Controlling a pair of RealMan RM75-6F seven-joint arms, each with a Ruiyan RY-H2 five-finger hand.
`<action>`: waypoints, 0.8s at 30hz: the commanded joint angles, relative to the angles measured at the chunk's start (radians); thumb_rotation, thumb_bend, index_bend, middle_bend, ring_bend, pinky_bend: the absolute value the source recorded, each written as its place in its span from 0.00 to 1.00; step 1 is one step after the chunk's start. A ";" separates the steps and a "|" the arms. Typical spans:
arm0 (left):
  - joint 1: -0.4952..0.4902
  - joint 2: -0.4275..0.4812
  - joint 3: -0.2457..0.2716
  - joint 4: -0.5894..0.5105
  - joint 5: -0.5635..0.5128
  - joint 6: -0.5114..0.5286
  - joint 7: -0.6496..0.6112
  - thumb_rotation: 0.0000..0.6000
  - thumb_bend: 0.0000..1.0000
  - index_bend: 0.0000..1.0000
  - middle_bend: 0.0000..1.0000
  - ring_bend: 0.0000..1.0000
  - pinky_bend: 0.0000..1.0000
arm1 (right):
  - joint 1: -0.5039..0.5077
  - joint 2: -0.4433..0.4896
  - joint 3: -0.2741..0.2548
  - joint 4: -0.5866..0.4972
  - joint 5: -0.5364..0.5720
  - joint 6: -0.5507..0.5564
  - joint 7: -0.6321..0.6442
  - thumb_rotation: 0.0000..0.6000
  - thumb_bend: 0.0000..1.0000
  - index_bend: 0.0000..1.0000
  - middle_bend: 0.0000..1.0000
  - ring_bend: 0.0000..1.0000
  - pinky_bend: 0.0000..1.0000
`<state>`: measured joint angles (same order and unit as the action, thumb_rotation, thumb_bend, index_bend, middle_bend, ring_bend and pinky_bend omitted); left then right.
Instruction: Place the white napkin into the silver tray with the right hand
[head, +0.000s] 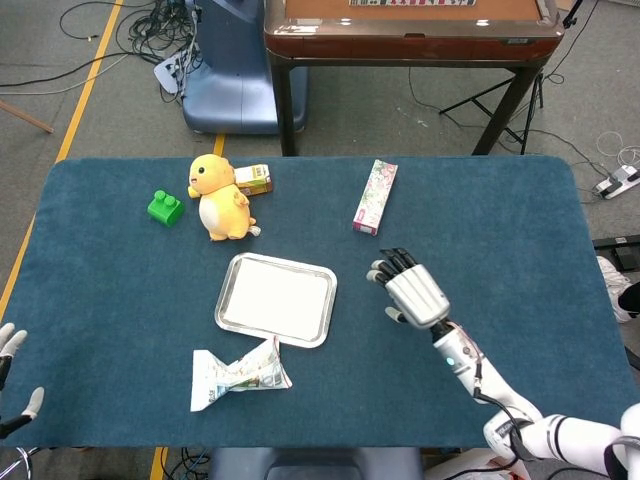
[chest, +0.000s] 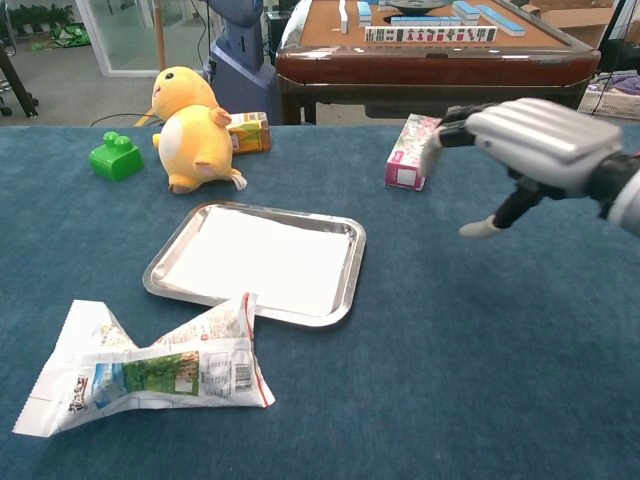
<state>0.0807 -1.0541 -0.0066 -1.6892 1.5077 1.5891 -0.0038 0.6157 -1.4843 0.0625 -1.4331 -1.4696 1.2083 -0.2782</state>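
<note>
A flat white napkin lies square inside the silver tray on the blue-covered table. The right hand hovers clear of the tray to its right, fingers loosely spread, holding nothing. Beyond the table stands a brown mahjong table on grey floor.

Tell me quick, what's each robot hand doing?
Left hand: only fingertips show at the edge; open, holding nothing.
Right hand: open, holding nothing.
</note>
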 joint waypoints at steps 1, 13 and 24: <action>-0.008 -0.002 -0.003 0.000 0.006 -0.005 0.001 1.00 0.34 0.02 0.02 0.04 0.02 | -0.061 0.067 -0.020 -0.057 0.010 0.059 -0.003 1.00 0.12 0.32 0.29 0.13 0.22; -0.036 -0.009 -0.013 0.004 0.017 -0.022 0.002 1.00 0.34 0.02 0.02 0.04 0.02 | -0.256 0.253 -0.065 -0.176 0.020 0.241 -0.019 1.00 0.24 0.30 0.32 0.18 0.33; -0.060 -0.018 -0.017 0.000 0.026 -0.039 0.009 1.00 0.34 0.02 0.02 0.04 0.02 | -0.394 0.310 -0.067 -0.225 0.052 0.355 -0.015 1.00 0.24 0.30 0.34 0.21 0.36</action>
<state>0.0211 -1.0720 -0.0231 -1.6885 1.5339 1.5502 0.0048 0.2362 -1.1811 -0.0060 -1.6514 -1.4255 1.5512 -0.2972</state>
